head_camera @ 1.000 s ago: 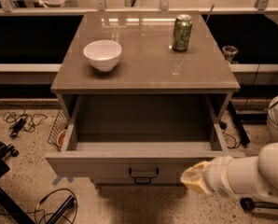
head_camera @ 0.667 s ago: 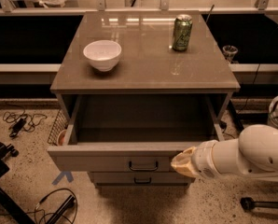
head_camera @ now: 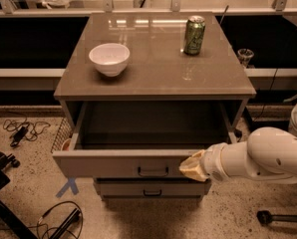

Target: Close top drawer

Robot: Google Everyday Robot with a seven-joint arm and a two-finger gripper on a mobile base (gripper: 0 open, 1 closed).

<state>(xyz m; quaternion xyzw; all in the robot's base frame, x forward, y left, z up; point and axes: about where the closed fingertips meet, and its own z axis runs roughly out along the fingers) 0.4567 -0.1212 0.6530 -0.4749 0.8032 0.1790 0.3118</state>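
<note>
The top drawer (head_camera: 123, 163) of the grey-brown cabinet stands partly open, its empty inside showing. Its flat front panel has a small dark bail handle (head_camera: 153, 172) in the middle. My gripper (head_camera: 191, 167), pale tan at the end of a white arm coming in from the right, is pressed against the right part of the drawer front, just right of the handle. A lower drawer (head_camera: 151, 188) with a similar handle sits shut below.
A white bowl (head_camera: 109, 59) and a green can (head_camera: 194, 35) stand on the cabinet top (head_camera: 153, 73). Cables (head_camera: 24, 128) and a blue tape cross (head_camera: 68, 186) lie on the speckled floor at left. A dark chair base (head_camera: 1, 193) is at bottom left.
The drawer front has moved back toward the cabinet, so the drawer is less open. My gripper has moved left and forward along with it.
</note>
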